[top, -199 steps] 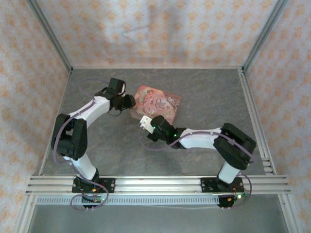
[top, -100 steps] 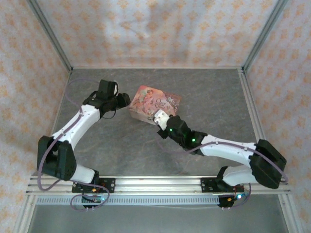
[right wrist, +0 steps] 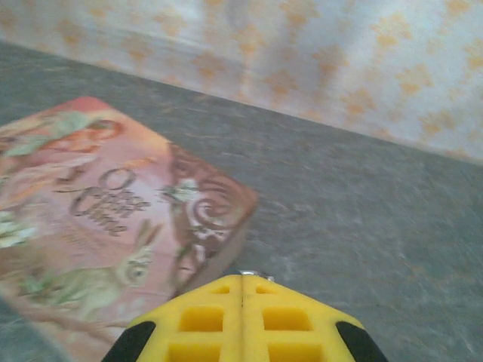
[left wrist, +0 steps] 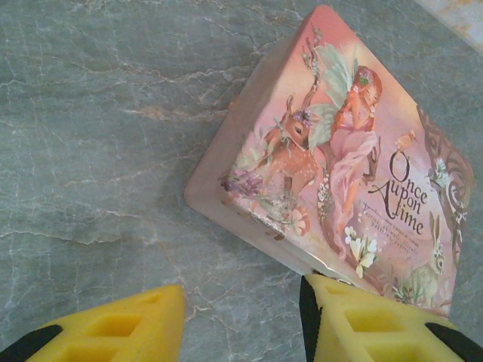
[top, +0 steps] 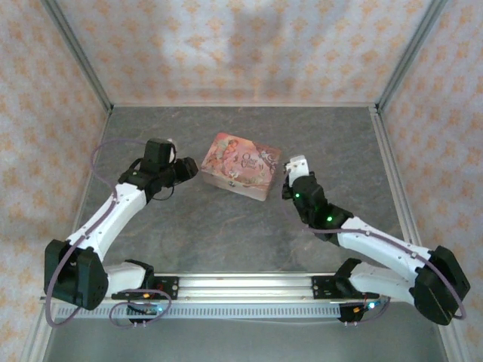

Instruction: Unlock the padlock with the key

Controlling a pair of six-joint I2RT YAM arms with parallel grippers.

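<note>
Left arm [top: 113, 215] and right arm [top: 377, 245] had white shells, black joints, purple cables [top: 98, 151]; fingers [left wrist: 362, 324] were yellow; green LEDs [top: 329, 219] at 4 o'clock.

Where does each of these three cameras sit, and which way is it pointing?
Top: fixed above and behind the robot, looking down at the table; the left arm, right arm, left gripper and right gripper show.
Left wrist: on the left arm, looking down at the tin; its open yellow fingers show.
Right wrist: on the right arm, looking low over the tin towards the wall; its shut fingers pinch a silvery bit, likely the key.
All three share the tin.
</note>
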